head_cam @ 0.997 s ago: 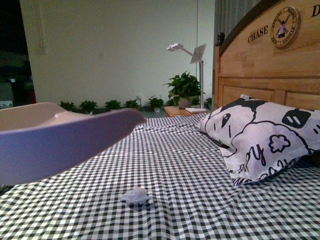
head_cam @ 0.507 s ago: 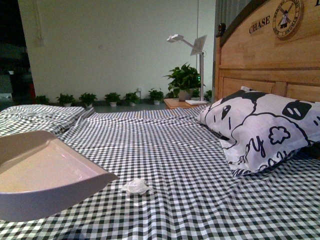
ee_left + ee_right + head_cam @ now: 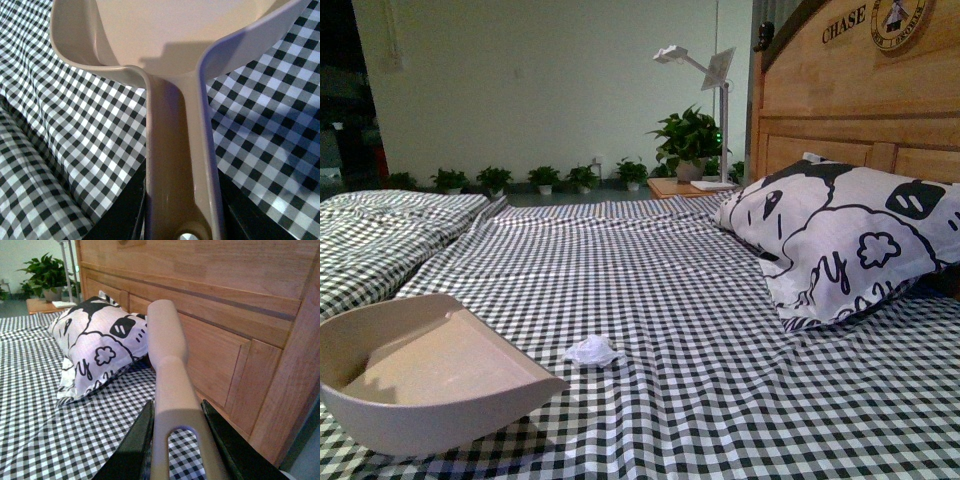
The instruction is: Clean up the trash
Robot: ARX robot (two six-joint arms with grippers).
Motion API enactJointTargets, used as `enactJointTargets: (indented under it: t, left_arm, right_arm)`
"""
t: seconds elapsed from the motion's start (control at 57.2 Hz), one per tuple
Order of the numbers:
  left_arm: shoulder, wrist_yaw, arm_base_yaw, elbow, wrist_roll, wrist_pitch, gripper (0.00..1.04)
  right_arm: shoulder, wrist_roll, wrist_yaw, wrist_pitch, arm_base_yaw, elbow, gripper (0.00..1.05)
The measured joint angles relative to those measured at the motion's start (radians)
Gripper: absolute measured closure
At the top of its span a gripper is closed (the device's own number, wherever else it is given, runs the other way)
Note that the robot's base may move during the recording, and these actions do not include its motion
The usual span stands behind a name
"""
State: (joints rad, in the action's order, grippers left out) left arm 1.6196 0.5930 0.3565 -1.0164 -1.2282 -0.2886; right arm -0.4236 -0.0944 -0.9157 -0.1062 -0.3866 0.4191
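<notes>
A small crumpled white tissue (image 3: 592,350) lies on the black-and-white checked bed sheet (image 3: 650,290). A beige dustpan (image 3: 430,375) rests low on the sheet just left of the tissue, its open mouth turned toward it. My left gripper (image 3: 181,220) is shut on the dustpan handle (image 3: 177,165). My right gripper (image 3: 177,450) is shut on the beige brush handle (image 3: 167,365), held near the wooden headboard (image 3: 225,300). The brush's bristles are out of view. Neither gripper shows in the front view.
A white pillow with black cartoon print (image 3: 840,250) leans against the headboard (image 3: 850,110) on the right. A rumpled checked blanket (image 3: 380,235) lies at the left. A bedside table with a plant (image 3: 690,150) and a lamp (image 3: 705,75) stands beyond the bed.
The dustpan has come down from raised and tilted at the left to low on the sheet beside the tissue. The camera view has tilted down slightly. The tissue has not moved.
</notes>
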Motion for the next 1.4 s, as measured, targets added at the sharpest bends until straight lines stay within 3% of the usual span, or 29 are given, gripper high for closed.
enactJointTargets:
  t: [0.525, 1.399]
  left_arm:
    - [0.105, -0.040, -0.074, -0.031, 0.048, 0.053, 0.77]
    - [0.119, -0.094, -0.055, 0.006, -0.024, 0.068, 0.77]
  right_arm:
    - [0.000, 0.000, 0.000, 0.000, 0.000, 0.000, 0.81]
    - [0.000, 0.000, 0.000, 0.000, 0.000, 0.000, 0.81]
